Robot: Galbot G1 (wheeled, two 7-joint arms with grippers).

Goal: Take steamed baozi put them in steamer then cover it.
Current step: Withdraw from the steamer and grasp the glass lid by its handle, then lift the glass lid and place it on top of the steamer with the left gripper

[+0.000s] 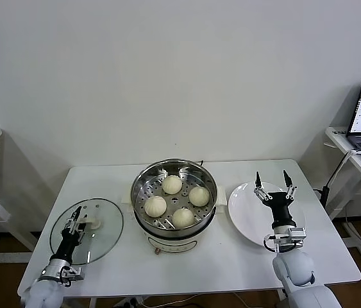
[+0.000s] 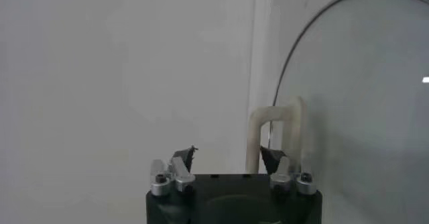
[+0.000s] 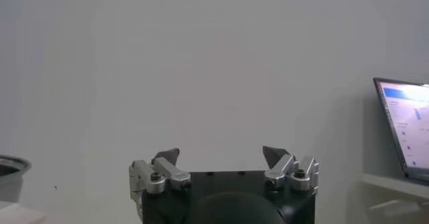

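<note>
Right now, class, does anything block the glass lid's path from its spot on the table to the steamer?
Nothing visible does. The glass lid lies left of the steamer with bare table between; the left gripper is at its handle.

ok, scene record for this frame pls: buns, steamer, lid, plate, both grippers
baozi: four, all on the tray inside the steamer
steamer: mid-table, uncovered
cover: flat on the table, to the steamer's left
plate: to the steamer's right, no buns on it
left gripper: at the cover's handle, one finger against the handle; grip not confirmed
right gripper: over the plate, fingers spread, holding nothing
remaining: cover onto steamer
</note>
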